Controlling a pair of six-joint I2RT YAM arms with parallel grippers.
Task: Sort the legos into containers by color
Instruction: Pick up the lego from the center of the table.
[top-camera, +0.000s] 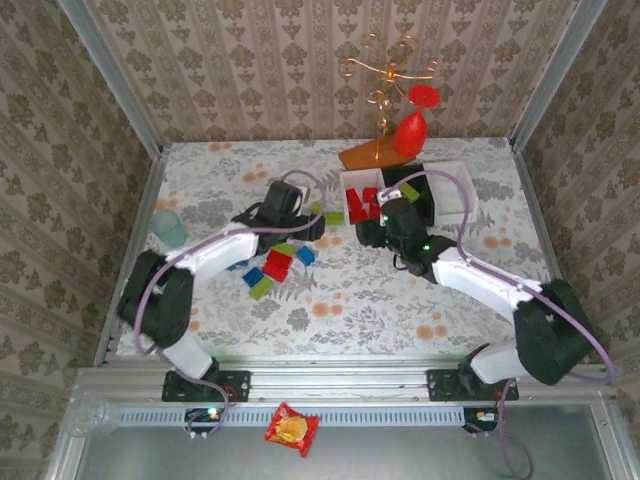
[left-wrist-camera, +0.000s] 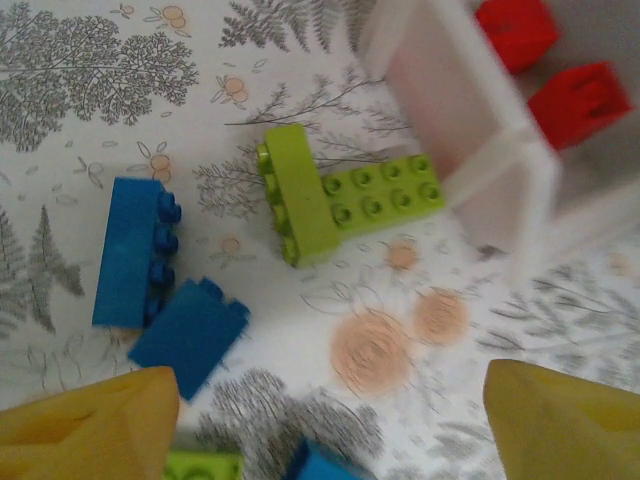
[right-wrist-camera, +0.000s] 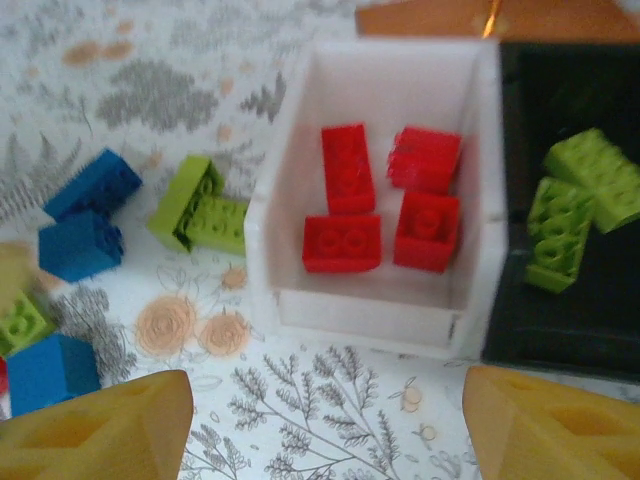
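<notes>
Three walls covered in brown leafy wallpaper (top-camera: 300, 70) stand around the table. The table top has a white cloth with grey ferns and orange flowers (top-camera: 350, 300) lying flat on it. A silver metal frame (top-camera: 340, 385) runs along the near edge.

Three boxes sit in a row at the back of the cloth. They are a white square plastic box (right-wrist-camera: 290, 250), a black square box (right-wrist-camera: 600, 320) just beside it on the right, and a second white box (top-camera: 462, 195) further right. Behind them stands a gold wire stand with a red ornament (top-camera: 412, 130). A teal plastic cup (top-camera: 168, 227) stands near the left edge. A red snack packet (top-camera: 292, 428) lies on the grey shelf (top-camera: 400, 440) in front of the frame.

Four red plastic bricks (right-wrist-camera: 350, 170) lie in the first white box. Two lime green bricks (right-wrist-camera: 555, 235) lie in the black box. More red, blue and green bricks are loose on the cloth, left of the boxes, and two blue bricks (left-wrist-camera: 130, 250) there touch each other.

The left gripper (left-wrist-camera: 325, 375) hangs over these loose bricks with its yellow fingers apart and nothing between them. The right gripper (right-wrist-camera: 325, 385) hangs in front of the first white box, fingers apart too, holding nothing.
</notes>
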